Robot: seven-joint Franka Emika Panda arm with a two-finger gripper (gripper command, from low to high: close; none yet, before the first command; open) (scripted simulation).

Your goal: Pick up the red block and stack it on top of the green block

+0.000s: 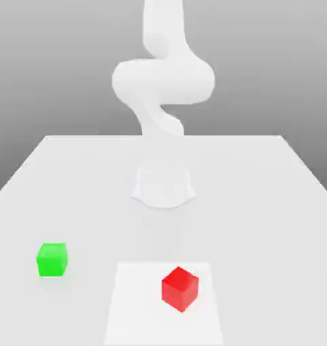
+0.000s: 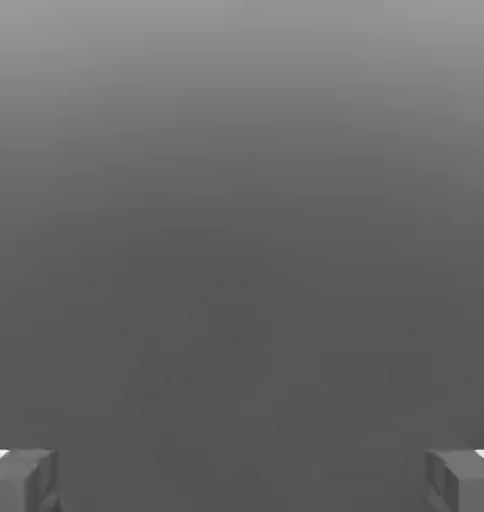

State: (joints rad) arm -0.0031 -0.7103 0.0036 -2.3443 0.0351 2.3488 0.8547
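1. The red block (image 1: pixel 180 289) is a small, plain, bright red cube with matte faces, turned so that one upright edge points toward the exterior view's camera. It lies well apart from my pincer (image 2: pixel 242 480), on a white square patch (image 1: pixel 136 304), nearer the patch's edge on the exterior view's right.
2. The green block (image 1: pixel 52 260) is a plain, bright green cube of much the same size, standing nearly square to that camera. It is also well apart from my pincer, on the bare surface, beyond the patch on the exterior view's left.
3. The exterior view gives me the wide, pale surface (image 1: pixel 261 203), my white arm (image 1: pixel 164 81) rising from its base (image 1: pixel 163 186), then the patch and the two blocks, which both lie on the camera's side of that base.
4. The hand view gives me a plain grey backdrop (image 2: pixel 242 250) beyond my pincer and my two fingertips (image 2: pixel 11 485). My pincer is spread wide, with bare space between its tips.
5. The surface runs past the exterior view's frame, and my arm is cut off at its top. The pale base nearly melts into the surface. My fingertips are partly cut off in the hand view.
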